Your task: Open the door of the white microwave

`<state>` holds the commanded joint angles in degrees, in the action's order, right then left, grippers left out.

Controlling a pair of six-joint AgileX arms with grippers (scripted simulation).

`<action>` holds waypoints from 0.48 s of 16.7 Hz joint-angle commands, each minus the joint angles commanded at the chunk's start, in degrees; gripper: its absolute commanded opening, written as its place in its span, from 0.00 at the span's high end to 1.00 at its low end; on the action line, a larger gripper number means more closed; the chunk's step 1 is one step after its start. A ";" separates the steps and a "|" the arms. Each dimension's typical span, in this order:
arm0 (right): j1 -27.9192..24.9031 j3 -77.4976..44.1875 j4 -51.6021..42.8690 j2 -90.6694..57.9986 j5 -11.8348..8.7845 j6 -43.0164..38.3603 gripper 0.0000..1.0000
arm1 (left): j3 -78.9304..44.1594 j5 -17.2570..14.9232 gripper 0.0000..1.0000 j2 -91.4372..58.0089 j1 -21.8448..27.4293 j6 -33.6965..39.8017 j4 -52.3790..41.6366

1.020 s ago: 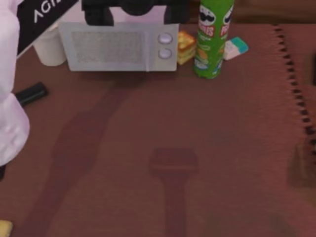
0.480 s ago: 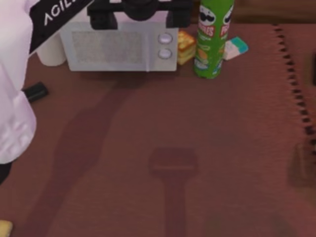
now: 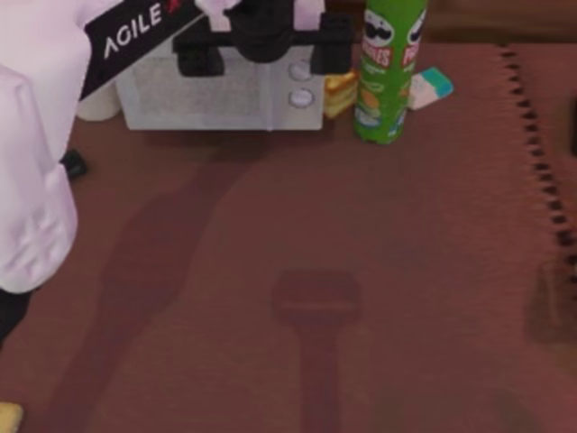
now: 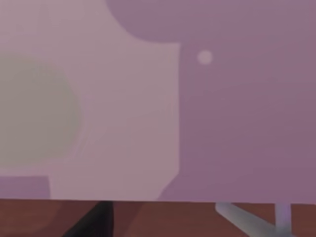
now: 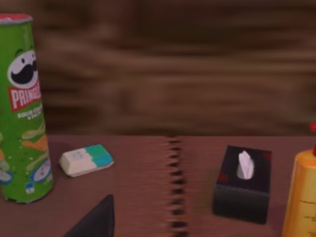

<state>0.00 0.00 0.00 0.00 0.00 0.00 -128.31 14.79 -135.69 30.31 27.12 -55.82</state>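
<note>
Your left arm (image 3: 36, 153) fills the left edge of the top view and reaches toward the upper middle, where its gripper (image 3: 263, 41) hangs over the top front edge of the white microwave (image 3: 225, 95). You see the gripper's black crossbar lying across the upper part of the door (image 3: 194, 90), with its two dark ends set wide apart, so the fingers look spread rather than pinching anything. You cannot tell whether either finger touches the door.

The microwave sits in the upper left part of the top view, its front facing down the frame. The door lies flush with the front, closed, and its grey mesh window shows below the crossbar. The two round knobs (image 3: 301, 85) sit at the right end of the front, one above the other.

Just right of the microwave you find a small yellow and orange block (image 3: 340, 90), then the tall green chip can (image 3: 389, 68), standing upright. A white and teal eraser (image 3: 431, 87) lies beside the can on its right. A white cup (image 3: 97, 104) peeks out at the microwave's left, partly under the arm.

The left wrist view is filled by pale, blurred surfaces very close to the lens. In the right wrist view you see the chip can, the eraser, a black tissue box (image 5: 242, 183) and a yellow bottle (image 5: 301, 195). A black finger of your right gripper pokes up at the bottom of that view.
</note>
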 joint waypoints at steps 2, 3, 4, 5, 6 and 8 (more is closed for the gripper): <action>0.00 0.00 0.00 0.00 0.00 0.00 0.00 | 0.00 0.00 0.15 0.00 0.00 0.00 0.00; 0.00 0.00 0.00 0.00 0.00 0.00 0.00 | 0.00 0.00 0.23 0.00 0.00 0.00 0.00; 0.00 0.00 0.00 0.00 0.00 0.00 0.00 | 0.00 0.00 0.30 0.00 0.00 0.00 0.00; 0.00 0.00 0.00 0.00 0.00 0.00 0.00 | 0.00 0.00 0.38 0.00 0.00 0.00 0.00; 0.00 0.00 0.00 0.00 0.00 0.00 0.00 | 0.00 0.00 0.45 0.00 0.00 0.00 0.00; 0.00 0.00 0.00 0.00 0.00 0.00 0.00 | 0.00 0.00 0.60 0.00 0.00 0.00 0.00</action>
<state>0.00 0.00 0.00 0.00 0.00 0.00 -128.31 14.79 -135.69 30.31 27.12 -55.82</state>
